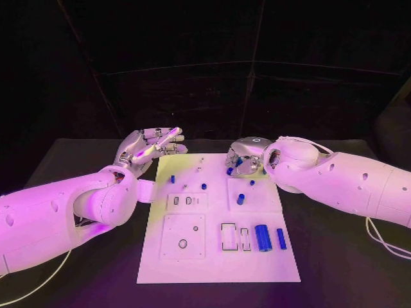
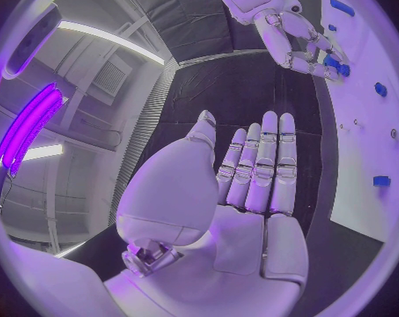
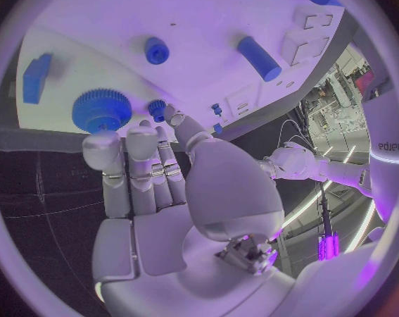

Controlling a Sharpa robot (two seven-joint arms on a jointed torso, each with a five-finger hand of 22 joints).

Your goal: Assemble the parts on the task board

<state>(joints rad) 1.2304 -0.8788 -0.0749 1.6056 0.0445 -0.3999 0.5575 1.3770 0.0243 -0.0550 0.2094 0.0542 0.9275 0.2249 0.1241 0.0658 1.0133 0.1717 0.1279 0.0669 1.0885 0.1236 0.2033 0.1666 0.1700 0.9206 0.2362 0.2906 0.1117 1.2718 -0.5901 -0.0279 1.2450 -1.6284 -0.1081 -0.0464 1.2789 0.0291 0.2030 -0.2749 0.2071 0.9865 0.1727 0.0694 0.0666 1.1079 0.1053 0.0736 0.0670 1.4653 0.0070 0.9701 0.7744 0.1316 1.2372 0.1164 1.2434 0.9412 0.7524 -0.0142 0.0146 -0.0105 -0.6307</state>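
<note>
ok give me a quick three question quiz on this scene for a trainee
1. True or false: the left hand holds a blue part.
2. Which hand is at the blue gear on the task board? A) left B) right
3. Fill in: the two blue cylinders near the board's front lie on its ___ side in the head view.

Key: 1 false, its fingers are spread and empty. 2 B, the right hand. 3 right.

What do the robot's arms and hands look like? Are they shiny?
Both arms are fat, smooth white shells with small round holes. The left hand and right hand are silver metal with jointed, segmented fingers and glossy pale palm plates. Thin white cables loop beside each arm. Dark lettering marks the right arm's shell.
</note>
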